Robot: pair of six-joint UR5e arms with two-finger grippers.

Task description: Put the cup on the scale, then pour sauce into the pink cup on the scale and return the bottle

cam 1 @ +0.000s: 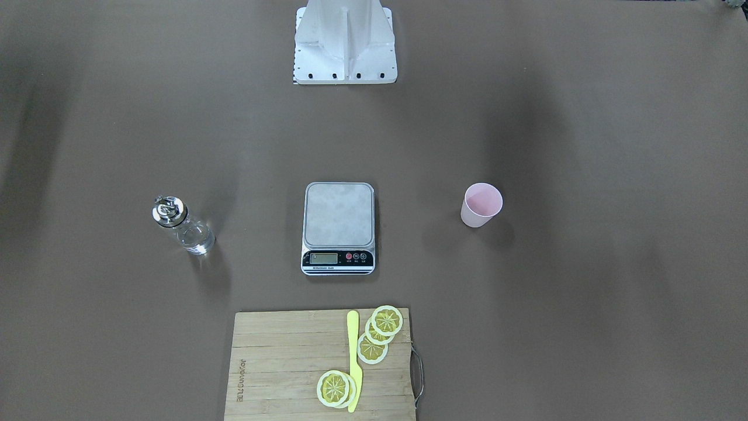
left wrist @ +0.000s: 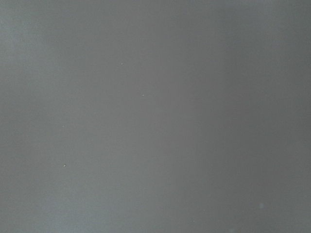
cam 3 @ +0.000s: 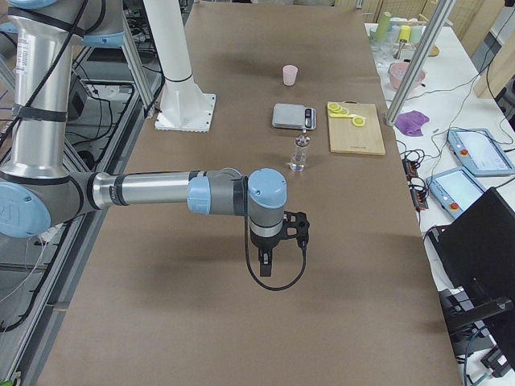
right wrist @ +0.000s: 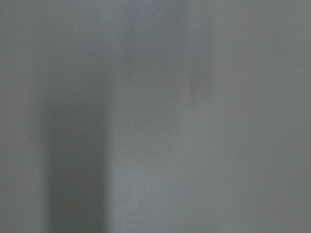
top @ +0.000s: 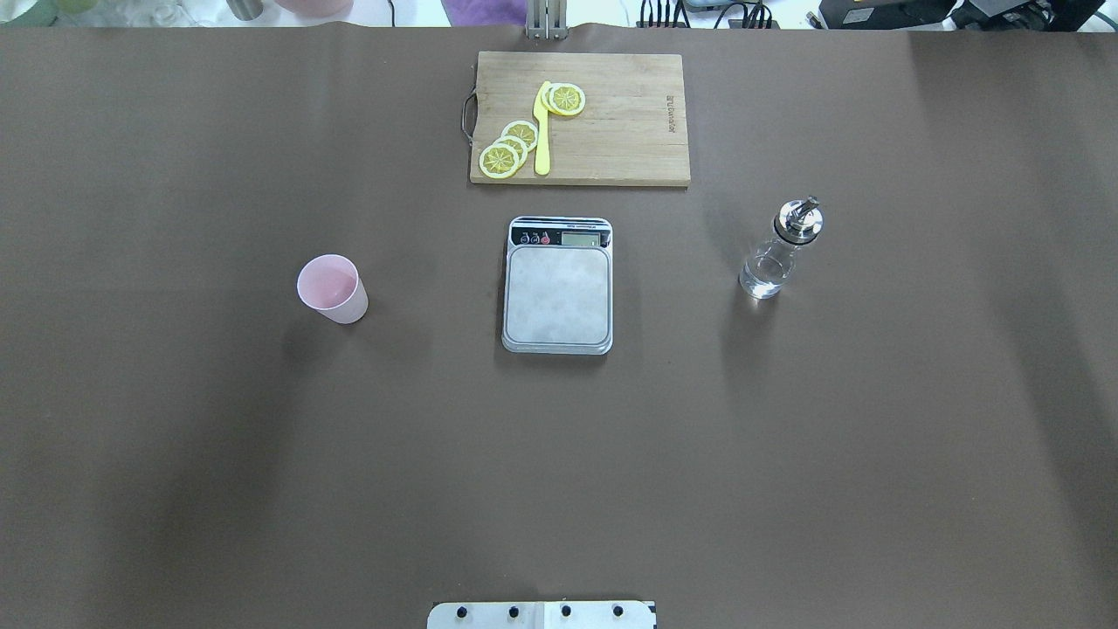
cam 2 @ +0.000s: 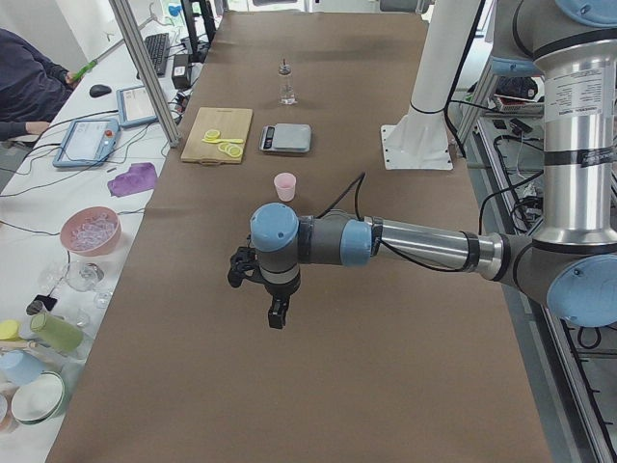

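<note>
Front-facing view: the scale (cam 1: pixel 338 227) sits mid-counter (cam 1: pixel 584 321). The cup (cam 1: pixel 481 205) stands upright at its 3 o'clock and the bottle (cam 1: pixel 182 227) at its 9 o'clock, both well apart from it.

Left side view: the left gripper (cam 2: pixel 277 313) hangs above bare counter, touching nothing. I cannot tell how far its jaws are open.

Right side view: the right gripper (cam 3: pixel 266 264) hangs the same way, and its jaws are equally unclear.

The scale (top: pixel 557 284) has a bare platform, with open counter (top: pixel 559 454) on every side of it. The cup (top: pixel 332 288) stands well to the scale's left and the bottle (top: pixel 780 249) well to its right. A cutting board (top: pixel 629 122) lies near, beyond the scale's display end.
</note>
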